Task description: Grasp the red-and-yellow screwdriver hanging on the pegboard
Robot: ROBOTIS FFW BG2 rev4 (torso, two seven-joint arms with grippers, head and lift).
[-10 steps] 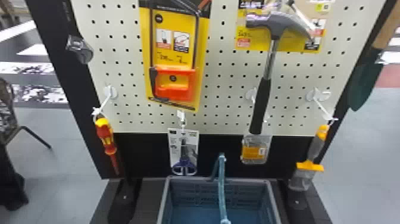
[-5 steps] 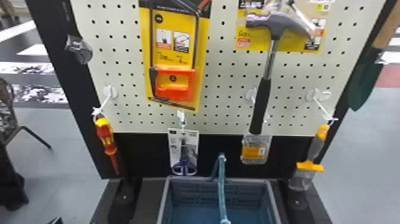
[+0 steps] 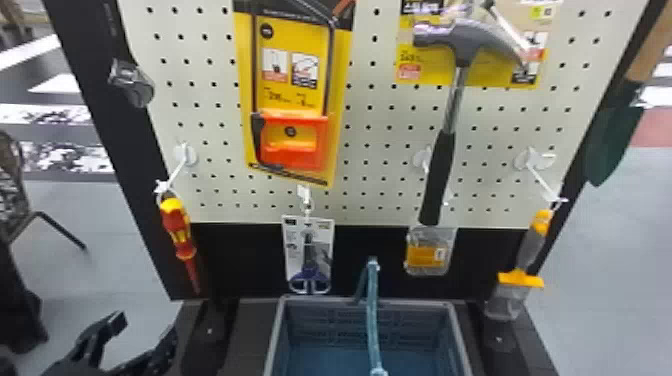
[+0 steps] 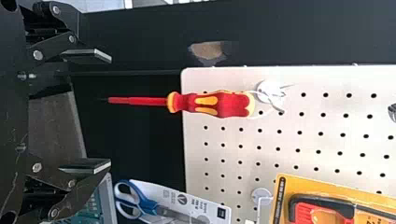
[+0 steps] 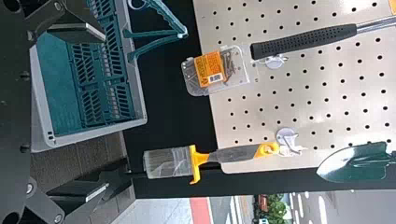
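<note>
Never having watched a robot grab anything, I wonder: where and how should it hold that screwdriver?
Probably by the screwdriver's thick handle, from the front, squeezing both sides: it hangs shaft down from a hook jutting out from the pegboard.

Open room, front of screwdriver (image 3: 176, 222): between it and left claw (image 3: 145, 327), jaws apart.
Open room, left: over the floor (image 3: 112, 275), beyond the black post (image 3: 130, 165).
Gap, right: before the black panel (image 3: 240, 265), between screwdriver and scissors card (image 3: 291, 245).
Obstacle, top of handle: white hook (image 3: 175, 172), jutting forward from the pegboard (image 3: 215, 145).
Obstacle, higher left: wrench head (image 3: 134, 85), at the post.
Obstacle, upper right: saw package (image 3: 290, 97), face outward.
Obstacle, lower right: basket (image 3: 330, 300), its handle (image 3: 372, 312) raised.
</note>
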